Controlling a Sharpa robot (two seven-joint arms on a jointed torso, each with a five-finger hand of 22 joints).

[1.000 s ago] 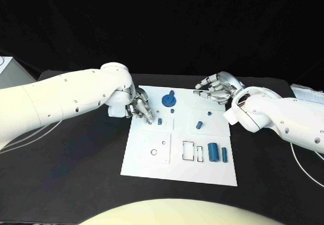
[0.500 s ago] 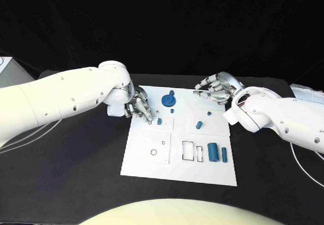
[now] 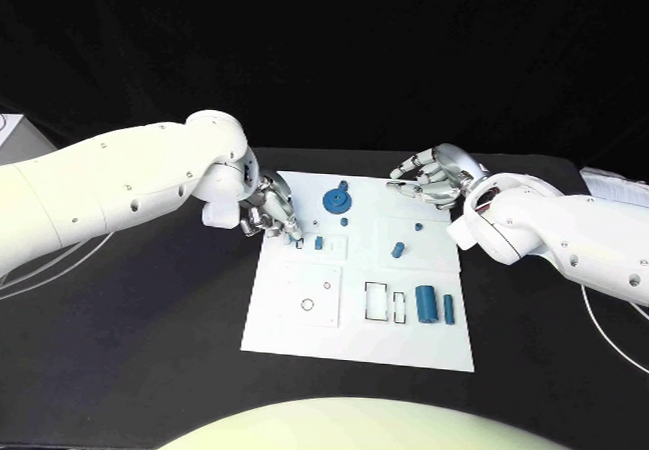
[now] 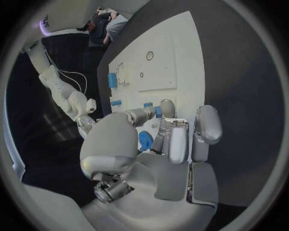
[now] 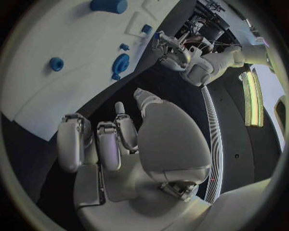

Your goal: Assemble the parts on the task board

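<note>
**Left hand shifts at the board's edge**

Nearest, two blue cylinders point(image 3: 435, 305) lie on the task board point(image 3: 360, 342). Farther, the left hand point(image 3: 270, 215) has drawn slightly back from a small blue peg point(image 3: 320, 243) (grip: cannot tell). Farthest, the right hand point(image 3: 434, 177) hovers, fingers curled, empty.

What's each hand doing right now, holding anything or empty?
Left hand: cannot be told; fingertips sit by a small blue part on the task board.
Right hand: fingers curled, holding nothing.
</note>
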